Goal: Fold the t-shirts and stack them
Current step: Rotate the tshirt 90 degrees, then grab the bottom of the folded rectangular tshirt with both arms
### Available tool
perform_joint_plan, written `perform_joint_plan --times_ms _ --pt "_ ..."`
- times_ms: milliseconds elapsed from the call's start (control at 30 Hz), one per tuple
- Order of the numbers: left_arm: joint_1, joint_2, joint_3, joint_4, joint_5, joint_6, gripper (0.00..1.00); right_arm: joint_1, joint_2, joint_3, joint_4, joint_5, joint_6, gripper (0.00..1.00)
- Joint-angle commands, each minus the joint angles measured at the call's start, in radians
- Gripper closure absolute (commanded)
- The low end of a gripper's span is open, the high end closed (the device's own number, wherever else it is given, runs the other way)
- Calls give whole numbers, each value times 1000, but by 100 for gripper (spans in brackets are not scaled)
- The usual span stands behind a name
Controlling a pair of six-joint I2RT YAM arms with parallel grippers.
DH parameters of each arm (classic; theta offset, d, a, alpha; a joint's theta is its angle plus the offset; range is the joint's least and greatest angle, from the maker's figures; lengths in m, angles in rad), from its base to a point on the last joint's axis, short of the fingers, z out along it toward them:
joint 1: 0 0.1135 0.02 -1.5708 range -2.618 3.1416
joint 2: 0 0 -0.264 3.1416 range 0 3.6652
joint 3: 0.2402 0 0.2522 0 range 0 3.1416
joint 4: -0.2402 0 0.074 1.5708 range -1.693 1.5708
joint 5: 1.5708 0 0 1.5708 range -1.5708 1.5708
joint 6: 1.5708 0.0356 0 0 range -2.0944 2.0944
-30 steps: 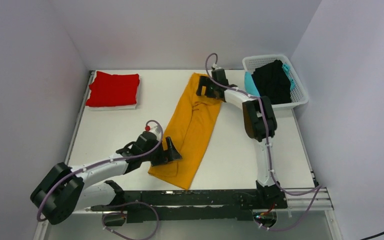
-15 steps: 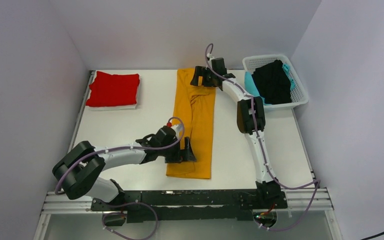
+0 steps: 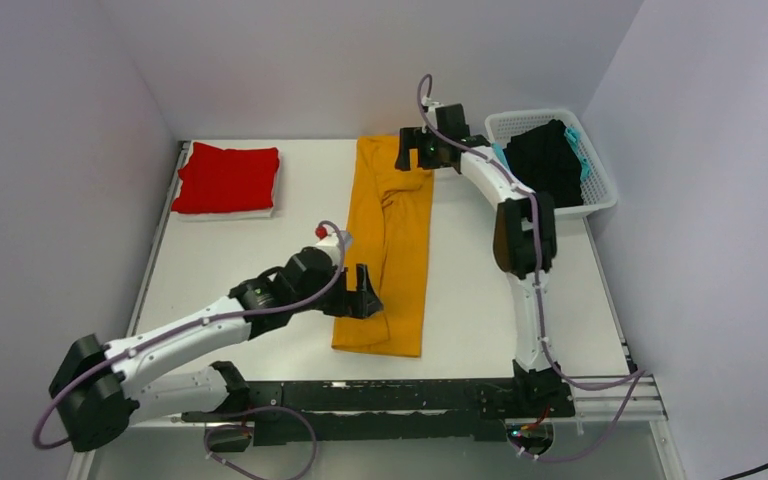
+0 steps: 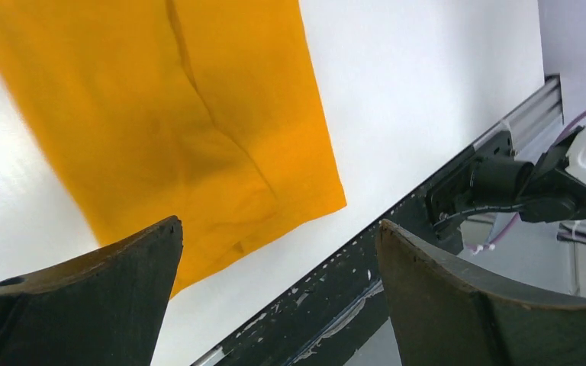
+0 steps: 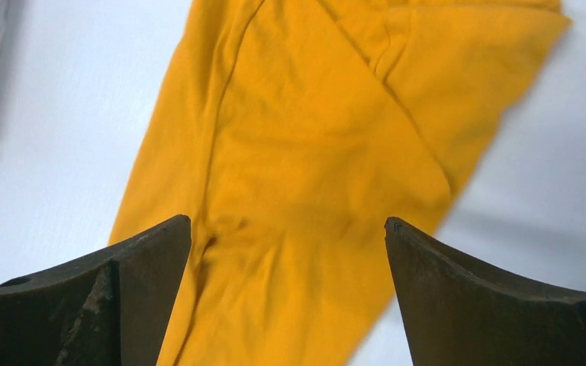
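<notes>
Top external: white basket (image 3: 601, 190) holds black shirt (image 3: 545, 165) and teal shirt (image 3: 581, 158).

Bright, even overhead light, soft shadows. Wrist views: shirt (image 4: 198, 114) edges blurred, table (image 4: 427, 76) nearly blown out white.

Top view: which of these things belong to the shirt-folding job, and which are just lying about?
Part of the job:
- orange shirt
- red shirt
- black shirt
- teal shirt

Just there:
- basket
- table
</notes>
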Motion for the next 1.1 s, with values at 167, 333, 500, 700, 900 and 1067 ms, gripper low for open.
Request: perform_joint_plan --times_ms 167,333,500,700,900,1067 --pt "113 -215 -119 -191 -141 14 1 147 -792 -918 227 256 127 0" --pt "155 -211 -254 -68 13 -8 1 311 -1043 -1222 158 331 319 0" --pt "155 -121 -315 58 164 -1 8 443 -1135 -1384 99 209 455 0" --pt "147 -43 -328 82 206 10 26 562 -1137 -1458 -21 185 531 3" --pt "145 -12 -342 37 179 28 52 633 -1130 -1508 -32 148 603 12" --pt "145 4 -357 38 150 39 67 642 -1122 -1578 43 145 650 24"
